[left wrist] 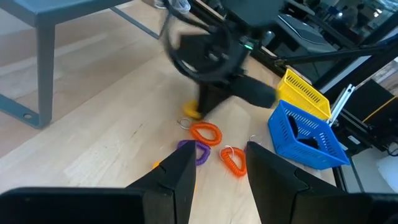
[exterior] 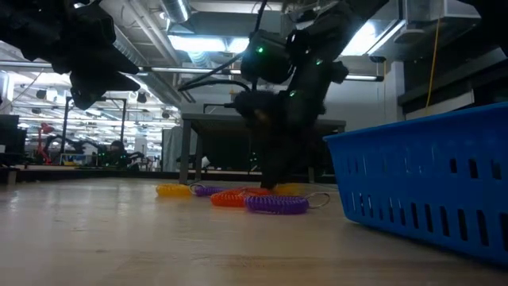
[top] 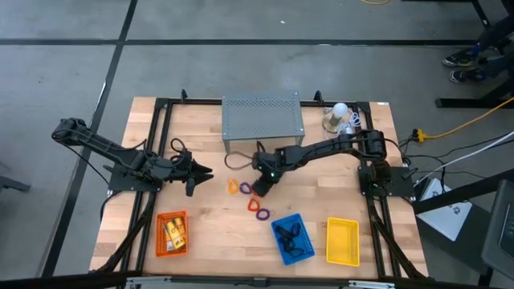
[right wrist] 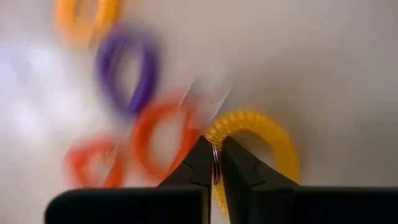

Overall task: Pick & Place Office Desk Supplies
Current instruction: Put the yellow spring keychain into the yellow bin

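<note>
Front edge of table: three small plastic mesh baskets in a row, an orange basket with yellow-orange packets inside, a blue basket holding small black clip-like pieces, and a yellow basket at the right
Coiled loops: thin spiral plastic loops lie loose on the pale wooden table top, just behind the baskets near the middle; an orange loop and a purple loop nearest the baskets, another purple loop and a yellow-orange loop beyond
Right gripper: lowered to the table among the loops, fingertips pinched together on the metal ring of a yellow coiled loop; the blurred wrist view suggests the ring is caught, though not certainly
Left gripper: raised above the left half of the table, well apart from the loops, fingers parted, nothing between them
Back of table: a grey perforated metal shelf at centre, a white round bulb beside it to the right
</note>
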